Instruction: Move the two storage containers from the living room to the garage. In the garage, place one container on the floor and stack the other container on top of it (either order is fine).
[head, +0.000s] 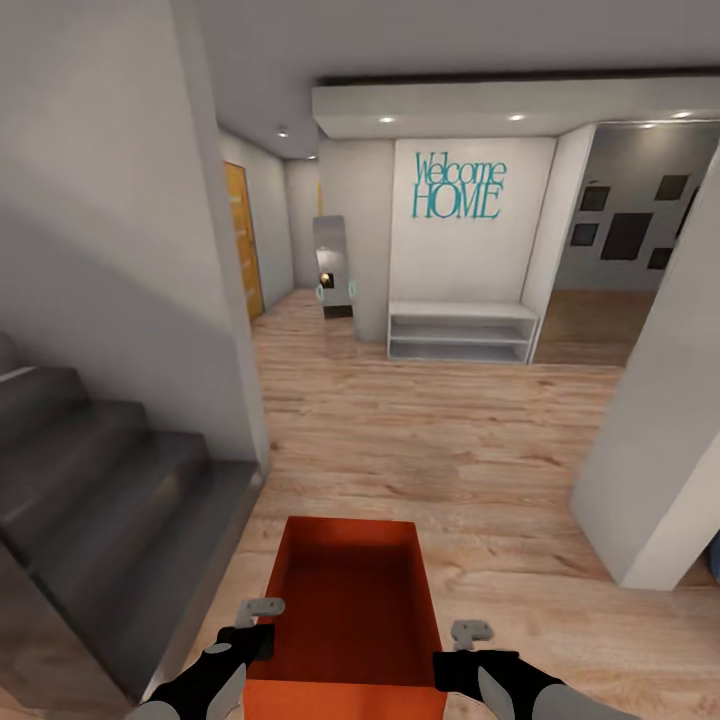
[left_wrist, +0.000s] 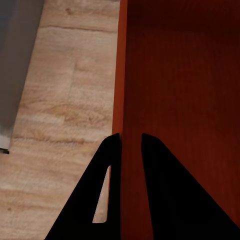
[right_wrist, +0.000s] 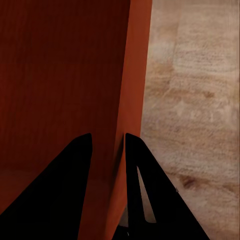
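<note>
An orange-red storage container (head: 350, 600) hangs above the light wood plank floor (head: 450, 440), between both arms; the left claw (left_wrist: 131, 140) and right claw (right_wrist: 108, 137) each pinch a side wall.

The orange-red rectangular plastic storage container (head: 350, 610) sits at 6 o'clock, the left gripper (head: 258, 620) on its left wall, the right gripper (head: 470, 640) on its right. Dark grey stairs (head: 90, 480) lie at 9 o'clock, a low white shelf unit (head: 462, 332) at 12 beyond the light wood plank floor (head: 420, 440).
</note>
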